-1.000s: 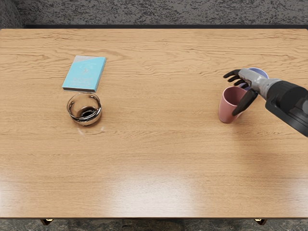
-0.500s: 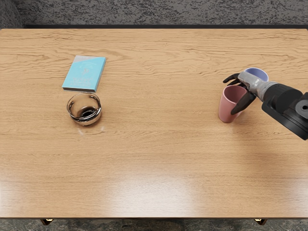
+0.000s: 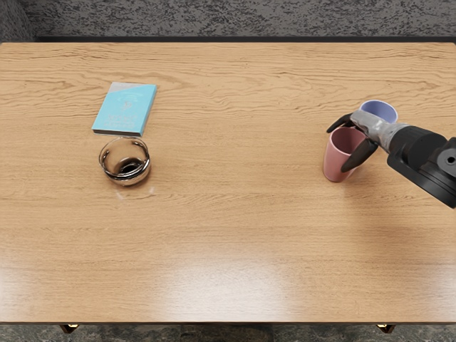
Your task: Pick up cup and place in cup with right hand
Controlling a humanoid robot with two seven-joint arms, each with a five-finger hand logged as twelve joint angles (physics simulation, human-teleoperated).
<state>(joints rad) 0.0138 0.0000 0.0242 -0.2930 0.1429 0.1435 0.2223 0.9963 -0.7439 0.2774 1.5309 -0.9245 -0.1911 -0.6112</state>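
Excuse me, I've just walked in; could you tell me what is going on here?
The robot's right hand is at the pink cup, which stands upright on the table. Whether it has a firm grip, I cannot tell. The blue cup is just behind, partly hidden by the hand, and the pink one is not in it, so the placing has yet to be done. Over on the left are a glass bowl and a light-blue book.
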